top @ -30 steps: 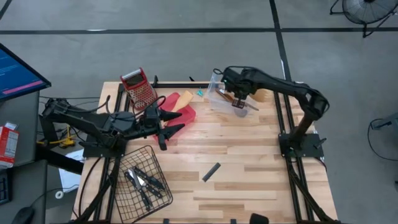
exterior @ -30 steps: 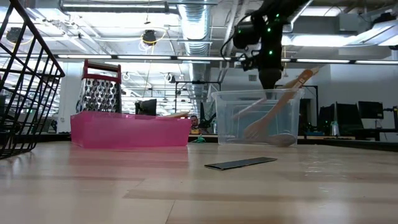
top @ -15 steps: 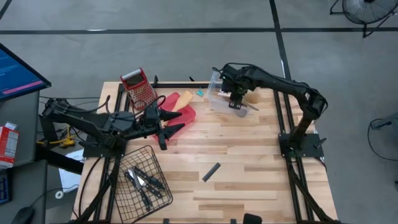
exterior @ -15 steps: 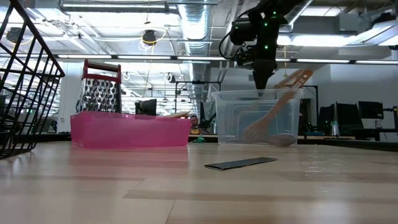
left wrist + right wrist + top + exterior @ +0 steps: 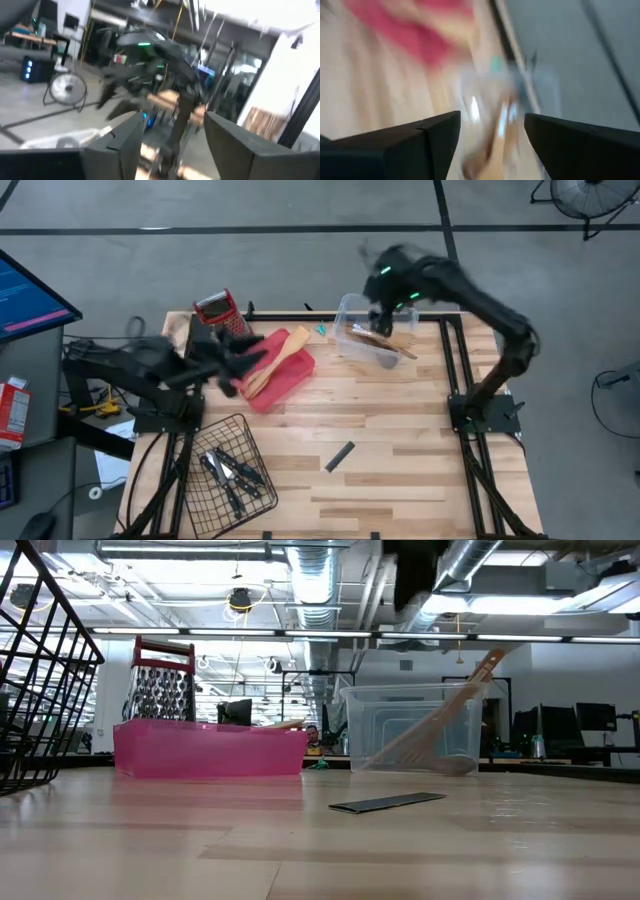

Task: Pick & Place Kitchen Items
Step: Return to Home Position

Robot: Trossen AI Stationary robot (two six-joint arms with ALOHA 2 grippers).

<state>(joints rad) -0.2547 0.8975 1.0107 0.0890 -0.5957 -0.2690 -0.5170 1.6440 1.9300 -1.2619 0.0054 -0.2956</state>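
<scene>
Nearest, the wire basket (image 5: 235, 425) at the front left corner of the worktop (image 5: 400, 430) holds the black-handled knives (image 5: 232, 471). A dark flat strip (image 5: 340, 457) lies alone in the open just beyond. Neither has shifted in the last second, and I cannot tell what the strip is.

Farther in, the left hand (image 5: 172, 125) has pulled back from over the near edge of the red tray (image 5: 275, 390) towards its own side and is blurred with motion. Its fingers stand apart with nothing between them. The wooden spatulas (image 5: 276, 356) lie in the tray, now uncovered, just beside that hand.

At the far edge, the right hand (image 5: 492, 120) hung just over the clear bin (image 5: 350, 315) half a second ago and has now risen well above it. It too is released and empty. The wooden spoons (image 5: 386, 344) stay in the bin, one handle leaning out over the rim, below the hand and apart from it.

With both arms withdrawing and both hands free, the sorting looks finished and the arms seem to be heading to rest. Nothing wooden is left loose on the worktop.
</scene>
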